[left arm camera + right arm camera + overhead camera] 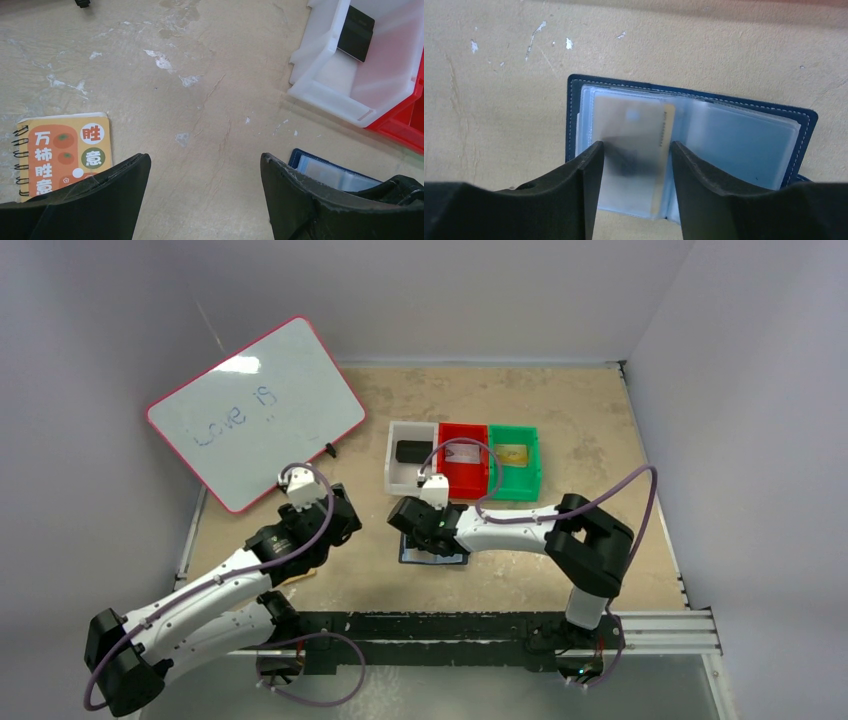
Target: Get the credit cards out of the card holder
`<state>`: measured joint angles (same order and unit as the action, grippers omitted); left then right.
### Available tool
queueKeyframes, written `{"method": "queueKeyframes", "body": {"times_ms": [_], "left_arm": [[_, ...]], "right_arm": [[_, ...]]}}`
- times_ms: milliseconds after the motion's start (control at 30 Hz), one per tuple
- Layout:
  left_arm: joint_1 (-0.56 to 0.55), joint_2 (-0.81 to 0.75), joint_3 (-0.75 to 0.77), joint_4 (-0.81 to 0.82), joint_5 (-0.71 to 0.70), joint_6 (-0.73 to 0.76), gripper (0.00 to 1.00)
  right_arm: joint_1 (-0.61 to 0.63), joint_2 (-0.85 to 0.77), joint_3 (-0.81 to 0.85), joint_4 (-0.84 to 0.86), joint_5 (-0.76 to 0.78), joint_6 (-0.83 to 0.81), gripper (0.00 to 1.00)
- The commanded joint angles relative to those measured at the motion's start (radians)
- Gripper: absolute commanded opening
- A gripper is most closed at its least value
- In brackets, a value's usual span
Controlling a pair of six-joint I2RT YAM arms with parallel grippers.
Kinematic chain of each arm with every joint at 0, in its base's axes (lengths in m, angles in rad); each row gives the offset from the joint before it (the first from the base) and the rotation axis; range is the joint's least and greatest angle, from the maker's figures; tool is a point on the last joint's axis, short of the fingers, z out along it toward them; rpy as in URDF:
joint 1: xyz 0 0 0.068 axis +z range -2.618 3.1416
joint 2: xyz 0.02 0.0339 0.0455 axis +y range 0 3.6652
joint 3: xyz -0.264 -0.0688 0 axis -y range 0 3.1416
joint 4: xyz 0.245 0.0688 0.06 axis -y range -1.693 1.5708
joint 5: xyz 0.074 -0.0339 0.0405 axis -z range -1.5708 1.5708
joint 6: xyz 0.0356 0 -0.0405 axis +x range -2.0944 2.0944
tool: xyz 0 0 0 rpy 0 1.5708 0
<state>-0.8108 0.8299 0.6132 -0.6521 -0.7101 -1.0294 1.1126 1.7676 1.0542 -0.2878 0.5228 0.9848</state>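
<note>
At surface (600, 430) centre, holder (744, 140) lies open flat. My right hand (635, 147) is half open over it, straddling a sleeved card (634, 122), gripping nothing; left hand (205, 165) wide open, empty.

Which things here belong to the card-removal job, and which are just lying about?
Job:
card holder, lying open
credit card, in one clear sleeve
right gripper, open over that card

Lying about:
whiteboard
orange notepad
white bin
red bin
green bin
left gripper, open, holding nothing
</note>
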Motion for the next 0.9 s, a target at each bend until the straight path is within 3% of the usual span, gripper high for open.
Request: {"method": "queueKeyframes", "body": {"times_ms": [0, 533, 867], "left_arm": [[0.005, 0.006, 0.022, 0.021, -0.001, 0.007, 0.81], [0.005, 0.082, 0.014, 0.114, 0.135, 0.066, 0.78], [0.007, 0.167, 0.002, 0.263, 0.333, 0.142, 0.74]], "right_arm": [[0.004, 0.017, 0.015, -0.054, 0.035, 0.044, 0.51], [-0.01, -0.024, -0.092, 0.121, -0.071, 0.005, 0.0], [-0.087, -0.107, -0.258, 0.312, -0.189, 0.002, 0.0]]}}
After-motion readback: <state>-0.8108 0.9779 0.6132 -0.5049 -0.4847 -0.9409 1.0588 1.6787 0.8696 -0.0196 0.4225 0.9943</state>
